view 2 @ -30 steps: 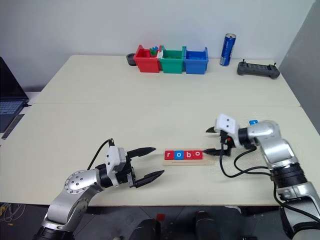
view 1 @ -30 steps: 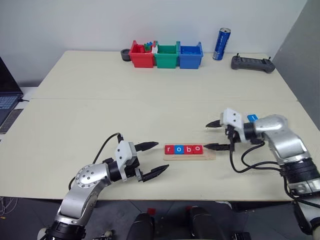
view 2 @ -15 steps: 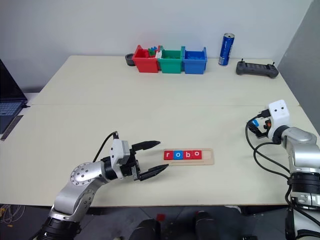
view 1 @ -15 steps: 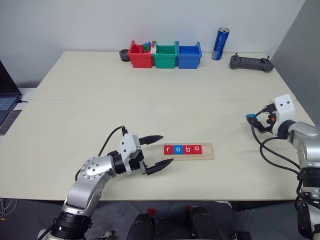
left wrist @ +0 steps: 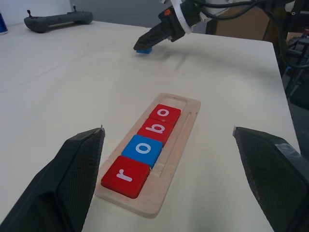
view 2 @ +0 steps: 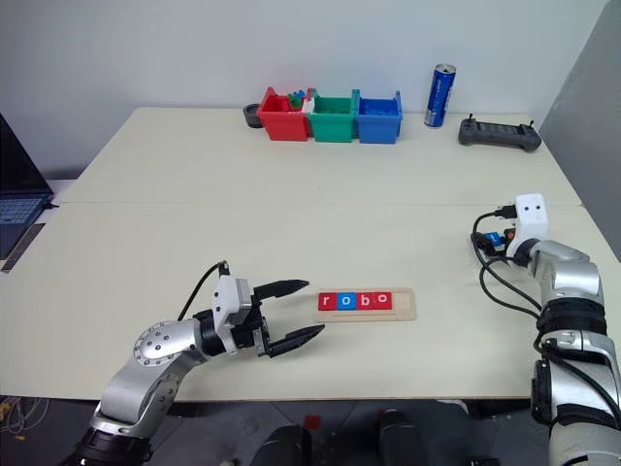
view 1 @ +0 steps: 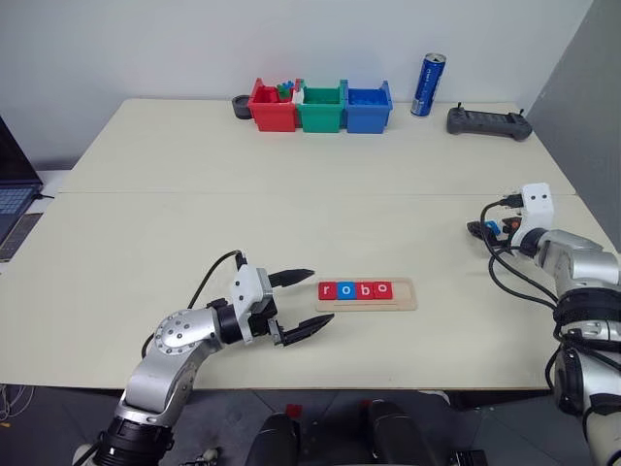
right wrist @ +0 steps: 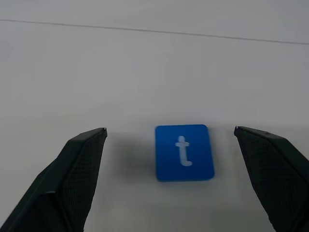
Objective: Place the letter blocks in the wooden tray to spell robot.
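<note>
Now the bench [view 1: 291, 214] carries the wooden tray [view 1: 366, 293] near the middle of its front edge, with four letter blocks [view 1: 355, 289] already seated in it reading r, o, b, o, and one bare slot left at the tray's right end. The left hand [view 1: 301, 307] hangs just beside the tray's left end, fingers spread wide and holding nothing. The right hand [right wrist: 169, 145] sits near the bench's right edge, its fingers also spread wide and empty, with the blue t block [right wrist: 184, 152] lying flat on the bench between them and apart from both. To do the pickup well, I judge the hand should drop squarely so the fingers meet opposite edges of the tile together; a lopsided close could skid the thin tile along the bench. It reads upright to the hand, which may help keep the letter oriented for the slot. From the head views the t block [view 1: 495, 226] is mostly hidden behind the right hand, and its height above the bench is hard to judge.
</note>
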You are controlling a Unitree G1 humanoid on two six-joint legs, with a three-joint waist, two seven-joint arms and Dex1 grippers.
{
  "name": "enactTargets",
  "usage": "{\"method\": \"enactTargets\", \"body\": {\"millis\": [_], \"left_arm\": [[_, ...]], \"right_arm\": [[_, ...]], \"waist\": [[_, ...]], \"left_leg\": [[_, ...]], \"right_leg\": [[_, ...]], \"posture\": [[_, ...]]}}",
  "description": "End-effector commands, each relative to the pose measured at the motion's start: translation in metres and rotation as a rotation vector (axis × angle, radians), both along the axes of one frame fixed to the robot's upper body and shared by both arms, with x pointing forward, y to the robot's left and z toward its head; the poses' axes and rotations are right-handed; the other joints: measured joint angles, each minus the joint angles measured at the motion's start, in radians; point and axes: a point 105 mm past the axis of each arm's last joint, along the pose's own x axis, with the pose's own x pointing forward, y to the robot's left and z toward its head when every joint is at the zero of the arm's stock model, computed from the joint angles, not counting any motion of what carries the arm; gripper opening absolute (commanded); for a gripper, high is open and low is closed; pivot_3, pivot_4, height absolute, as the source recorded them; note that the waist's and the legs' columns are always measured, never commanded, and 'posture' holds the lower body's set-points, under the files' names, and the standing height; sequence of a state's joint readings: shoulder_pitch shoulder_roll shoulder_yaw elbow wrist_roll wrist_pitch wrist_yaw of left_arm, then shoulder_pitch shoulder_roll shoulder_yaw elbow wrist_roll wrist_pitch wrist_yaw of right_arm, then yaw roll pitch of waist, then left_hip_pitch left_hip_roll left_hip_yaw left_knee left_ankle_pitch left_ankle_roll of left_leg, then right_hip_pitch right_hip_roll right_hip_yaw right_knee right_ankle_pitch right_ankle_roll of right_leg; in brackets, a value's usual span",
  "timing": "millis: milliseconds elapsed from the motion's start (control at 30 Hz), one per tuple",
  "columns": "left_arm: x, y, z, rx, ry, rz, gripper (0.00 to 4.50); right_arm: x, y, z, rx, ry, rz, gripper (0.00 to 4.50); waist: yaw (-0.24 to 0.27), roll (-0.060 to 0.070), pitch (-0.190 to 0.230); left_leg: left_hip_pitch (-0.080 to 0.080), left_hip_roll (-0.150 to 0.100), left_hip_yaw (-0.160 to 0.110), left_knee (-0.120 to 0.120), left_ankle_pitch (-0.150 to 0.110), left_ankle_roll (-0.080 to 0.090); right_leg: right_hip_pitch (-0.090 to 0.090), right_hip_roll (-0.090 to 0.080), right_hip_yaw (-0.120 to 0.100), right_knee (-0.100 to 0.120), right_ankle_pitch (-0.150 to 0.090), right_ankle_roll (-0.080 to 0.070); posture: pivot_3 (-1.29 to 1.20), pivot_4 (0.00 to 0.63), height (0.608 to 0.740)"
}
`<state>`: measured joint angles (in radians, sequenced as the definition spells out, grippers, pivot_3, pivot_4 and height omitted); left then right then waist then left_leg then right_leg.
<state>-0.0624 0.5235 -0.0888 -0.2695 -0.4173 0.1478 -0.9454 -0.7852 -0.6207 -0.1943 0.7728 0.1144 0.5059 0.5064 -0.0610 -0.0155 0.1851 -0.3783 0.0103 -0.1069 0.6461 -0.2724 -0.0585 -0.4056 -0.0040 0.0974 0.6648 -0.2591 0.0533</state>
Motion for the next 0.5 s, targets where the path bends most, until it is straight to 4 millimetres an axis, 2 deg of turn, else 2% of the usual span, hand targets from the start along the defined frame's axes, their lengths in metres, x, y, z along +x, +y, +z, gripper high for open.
{"method": "enactTargets", "body": {"millis": [33,167,233,333,500], "left_arm": [[-0.0030,0.0006,0.0096,-0.007,-0.039,0.004,4.50],[-0.0029,0.0013,0.0089,-0.007,-0.039,0.010,4.50],[-0.0022,0.0017,0.0085,-0.007,-0.039,0.010,4.50],[-0.0017,0.0016,0.0081,-0.006,-0.039,0.008,4.50],[-0.0010,0.0002,0.0080,-0.007,-0.040,-0.001,4.50]], "right_arm": [[0.0061,-0.0032,0.0070,-0.014,-0.030,-0.013,4.49],[0.0075,0.0009,0.0014,0.047,-0.014,-0.017,4.49],[0.0071,-0.0010,0.0011,0.048,-0.013,-0.025,4.15],[0.0062,-0.0027,0.0015,0.054,-0.017,-0.030,3.26],[0.0034,-0.0025,0.0019,0.054,-0.020,-0.028,1.46]], "waist": [[0.000,0.000,0.000],[-0.001,0.000,0.000],[-0.002,0.000,0.000],[-0.002,0.000,0.000],[-0.002,0.000,0.000]], "left_leg": [[0.000,0.000,0.000,0.000,0.000,0.000],[0.000,0.000,0.000,0.000,0.000,0.000],[0.000,0.000,0.000,0.000,0.000,0.000],[0.000,0.000,0.000,0.000,0.000,0.000],[0.000,0.000,0.000,0.000,0.000,0.000]], "right_leg": [[0.000,0.000,0.000,0.000,0.000,0.000],[0.000,0.000,0.000,0.000,0.000,0.000],[0.000,0.000,0.000,0.000,0.000,0.000],[0.000,0.000,0.000,0.000,0.000,0.000],[0.000,0.000,0.000,0.000,0.000,0.000]], "posture": [[0.00,0.150,0.740],[0.00,0.150,0.740],[0.00,0.150,0.740],[0.00,0.150,0.740],[0.00,0.150,0.740]]}}
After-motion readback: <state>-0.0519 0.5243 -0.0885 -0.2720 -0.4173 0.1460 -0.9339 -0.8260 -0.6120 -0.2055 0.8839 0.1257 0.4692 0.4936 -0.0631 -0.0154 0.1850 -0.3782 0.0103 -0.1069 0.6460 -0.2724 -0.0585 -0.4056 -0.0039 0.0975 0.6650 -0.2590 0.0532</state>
